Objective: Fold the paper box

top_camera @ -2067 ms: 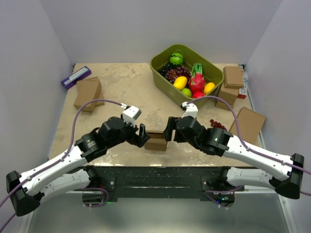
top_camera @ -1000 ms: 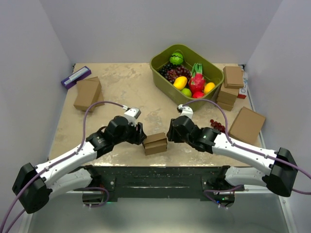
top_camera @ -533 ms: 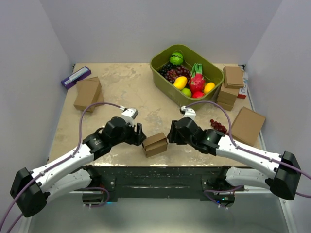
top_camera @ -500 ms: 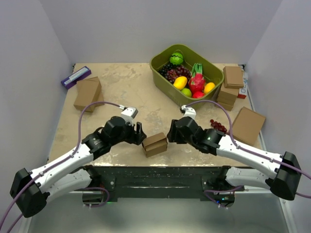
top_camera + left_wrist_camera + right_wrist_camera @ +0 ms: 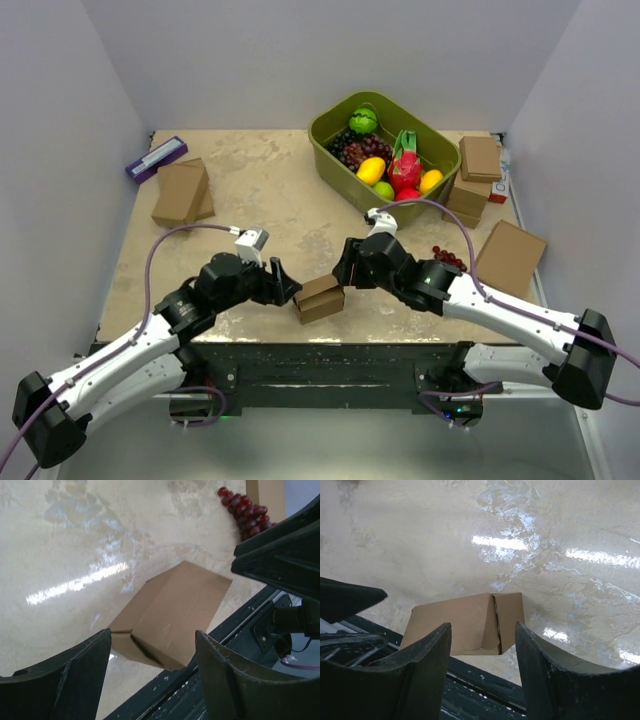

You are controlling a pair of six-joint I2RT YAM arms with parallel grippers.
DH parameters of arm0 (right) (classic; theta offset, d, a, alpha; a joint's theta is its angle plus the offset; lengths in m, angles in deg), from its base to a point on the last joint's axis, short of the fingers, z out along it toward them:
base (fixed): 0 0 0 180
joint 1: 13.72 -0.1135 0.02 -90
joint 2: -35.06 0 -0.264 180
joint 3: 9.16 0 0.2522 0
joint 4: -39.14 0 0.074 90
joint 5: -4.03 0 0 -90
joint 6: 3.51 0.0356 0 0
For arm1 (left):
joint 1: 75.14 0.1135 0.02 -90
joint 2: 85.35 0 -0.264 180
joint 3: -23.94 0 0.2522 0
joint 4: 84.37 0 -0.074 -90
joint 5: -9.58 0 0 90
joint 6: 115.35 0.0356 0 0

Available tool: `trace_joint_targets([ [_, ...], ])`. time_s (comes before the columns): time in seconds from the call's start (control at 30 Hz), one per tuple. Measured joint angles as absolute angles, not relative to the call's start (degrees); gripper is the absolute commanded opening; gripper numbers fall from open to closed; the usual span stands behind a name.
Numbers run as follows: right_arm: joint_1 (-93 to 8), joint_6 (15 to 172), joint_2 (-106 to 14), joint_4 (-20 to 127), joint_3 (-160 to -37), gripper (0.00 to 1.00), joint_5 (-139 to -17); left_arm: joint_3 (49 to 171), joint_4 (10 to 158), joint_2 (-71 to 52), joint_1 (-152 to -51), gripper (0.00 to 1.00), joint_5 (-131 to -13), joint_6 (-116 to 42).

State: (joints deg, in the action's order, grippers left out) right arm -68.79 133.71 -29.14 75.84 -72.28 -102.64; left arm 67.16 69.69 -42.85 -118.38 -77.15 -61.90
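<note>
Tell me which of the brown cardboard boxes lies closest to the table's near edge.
The small paper box at front centre. The boxes on the left, the stack on the right and the larger flat box all sit farther back.

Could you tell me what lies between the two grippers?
The paper box lies between the left gripper and right gripper, as the top view shows.

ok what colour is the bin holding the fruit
The bin is olive green, clearest in the top external view.
</note>
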Motion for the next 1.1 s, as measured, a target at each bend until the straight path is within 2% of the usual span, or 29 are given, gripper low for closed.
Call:
trace_joint_targets([
  [0.23,-68.79,133.77,-30.57,74.33,-68.98,0.43,-101.39,61.41,70.36,-43.81,-118.38,0.72,-75.25,-65.34],
  [0.5,-68.79,134.91,-30.50,70.90,-64.24,0.42,-100.65,58.06,71.79,-44.14,-118.38,0.69,-73.24,-66.41],
  [0.83,-68.79,135.39,-30.54,68.08,-62.49,0.38,-99.91,57.67,72.20,-44.49,-118.38,0.72,-73.11,-66.93],
  [0.93,-68.79,135.96,-30.41,66.09,-61.40,0.33,-99.71,56.64,74.78,-45.60,-118.36,0.69,-72.58,-68.26],
  [1.1,-68.79,136.94,-30.00,63.31,-59.95,0.26,-99.03,53.19,78.87,-45.54,-118.38,0.57,-70.90,-69.88],
])
